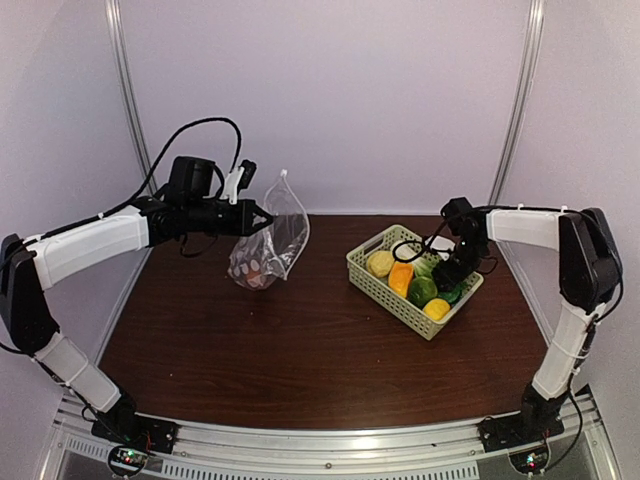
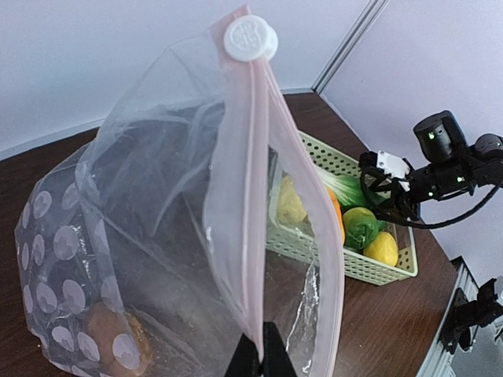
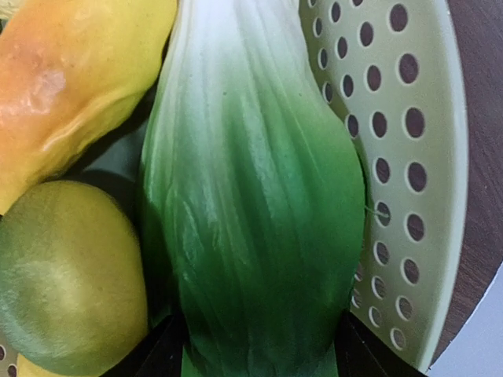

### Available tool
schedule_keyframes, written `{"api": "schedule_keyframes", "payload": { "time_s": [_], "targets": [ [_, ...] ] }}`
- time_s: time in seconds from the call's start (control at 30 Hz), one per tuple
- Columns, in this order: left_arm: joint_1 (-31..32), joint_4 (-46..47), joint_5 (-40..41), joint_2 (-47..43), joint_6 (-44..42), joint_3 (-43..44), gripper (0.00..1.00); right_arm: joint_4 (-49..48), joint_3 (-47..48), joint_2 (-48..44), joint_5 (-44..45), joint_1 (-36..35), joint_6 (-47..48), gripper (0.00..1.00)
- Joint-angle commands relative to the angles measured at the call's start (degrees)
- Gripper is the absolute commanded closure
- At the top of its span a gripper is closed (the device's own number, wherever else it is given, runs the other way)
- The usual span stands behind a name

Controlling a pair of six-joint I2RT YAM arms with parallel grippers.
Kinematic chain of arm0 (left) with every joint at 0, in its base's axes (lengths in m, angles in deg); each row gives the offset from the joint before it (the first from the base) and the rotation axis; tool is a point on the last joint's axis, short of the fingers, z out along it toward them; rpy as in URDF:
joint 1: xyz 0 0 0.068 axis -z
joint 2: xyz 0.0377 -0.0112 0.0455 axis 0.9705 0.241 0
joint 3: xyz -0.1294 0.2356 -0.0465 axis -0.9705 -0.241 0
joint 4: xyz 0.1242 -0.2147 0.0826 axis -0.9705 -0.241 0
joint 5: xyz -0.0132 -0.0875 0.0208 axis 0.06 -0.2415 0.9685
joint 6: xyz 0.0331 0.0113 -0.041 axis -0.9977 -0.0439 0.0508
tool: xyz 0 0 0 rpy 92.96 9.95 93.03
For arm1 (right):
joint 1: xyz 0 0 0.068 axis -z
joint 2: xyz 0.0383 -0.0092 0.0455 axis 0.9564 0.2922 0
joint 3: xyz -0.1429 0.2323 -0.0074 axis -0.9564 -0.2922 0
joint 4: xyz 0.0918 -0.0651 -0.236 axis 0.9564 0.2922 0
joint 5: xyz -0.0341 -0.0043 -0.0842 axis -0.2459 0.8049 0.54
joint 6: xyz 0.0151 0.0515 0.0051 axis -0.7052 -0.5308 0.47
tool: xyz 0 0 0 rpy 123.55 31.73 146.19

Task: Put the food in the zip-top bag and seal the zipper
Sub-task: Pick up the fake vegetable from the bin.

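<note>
Pinches the zipper [image 2: 240,196] in the tightly closed left gripper [image 2: 262,355], holding the bag [image 1: 275,235] upright at nine o'clock. Straddles the leek [image 3: 251,196] in the basket [image 1: 385,288] at three o'clock with the right gripper [image 1: 455,270]; cannot tell whether clamped. Seemingly early: brown piece [image 2: 110,342] bagged, other food [image 1: 400,278] and sealing left.

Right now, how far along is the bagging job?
Done: one brown piece lies at the bottom of the bag. In hand: left gripper pinches the bag by its zipper edge, holding it up and open; right gripper is down in the basket, fingers either side of the leek, grip not clear. Left: leek and the other fruit in the basket to move, then the zipper to close.
</note>
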Motion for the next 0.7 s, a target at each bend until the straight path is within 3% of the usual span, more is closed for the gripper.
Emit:
{"api": "schedule_keyframes", "payload": {
  "time_s": [0.0,0.1,0.23,0.47,0.67],
  "targets": [
    [-0.51,0.43,0.84,0.29,-0.34,0.40,1.00,-2.54,-0.61,2.32,2.22,0.28,0.77,0.34],
    [-0.51,0.34,1.54,0.40,-0.69,0.30,1.00,-3.08,0.13,3.85,1.47,0.28,0.20,0.37],
    [-0.51,0.42,0.75,0.70,-0.56,0.43,1.00,-1.66,0.75,3.60,0.13,0.28,0.05,0.52],
    [-0.51,0.39,1.33,0.88,-0.73,0.31,1.00,2.11,1.56,-4.63,-0.40,0.70,1.43,0.77],
    [-0.51,0.07,2.02,2.03,-1.87,0.66,1.00,5.00,3.89,-11.86,-3.24,0.65,0.83,0.87]
  ]
}}
